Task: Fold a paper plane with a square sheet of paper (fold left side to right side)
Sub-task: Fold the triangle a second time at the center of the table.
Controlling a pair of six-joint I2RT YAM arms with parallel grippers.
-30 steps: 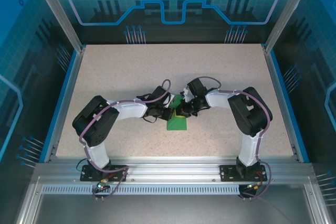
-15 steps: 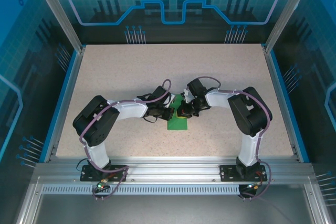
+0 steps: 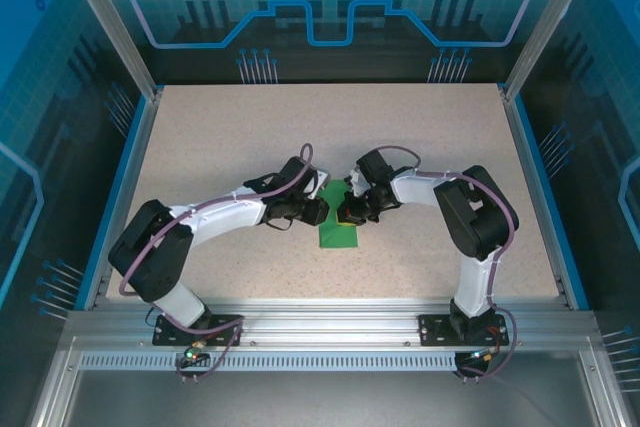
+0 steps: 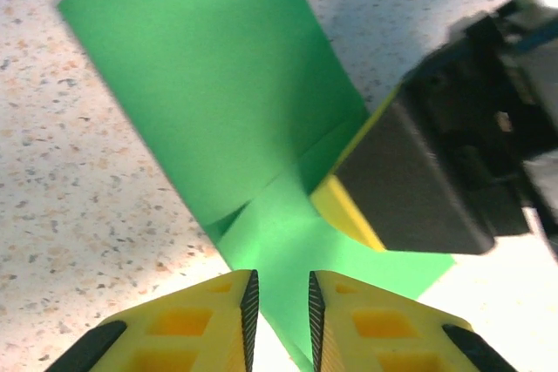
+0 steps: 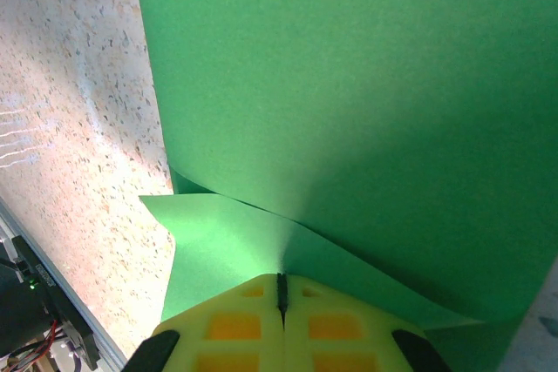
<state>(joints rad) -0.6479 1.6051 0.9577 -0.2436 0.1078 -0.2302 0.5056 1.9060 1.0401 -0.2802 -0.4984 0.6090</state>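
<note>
square sheet of paper (image 3: pixel 337 235) judged light, limp; pinch its 6 o'clock edge. left gripper (image 4: pixel 279 302) barely parted, holding nothing; right gripper (image 5: pixel 281 289) closed against it.

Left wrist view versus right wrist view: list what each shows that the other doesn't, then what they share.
Left wrist view: the left gripper, fingers slightly apart over the green paper. Right wrist view: dark hardware with wires beyond the table edge. Both: the right gripper, shut, at the green paper, which curls up off the speckled table.
</note>
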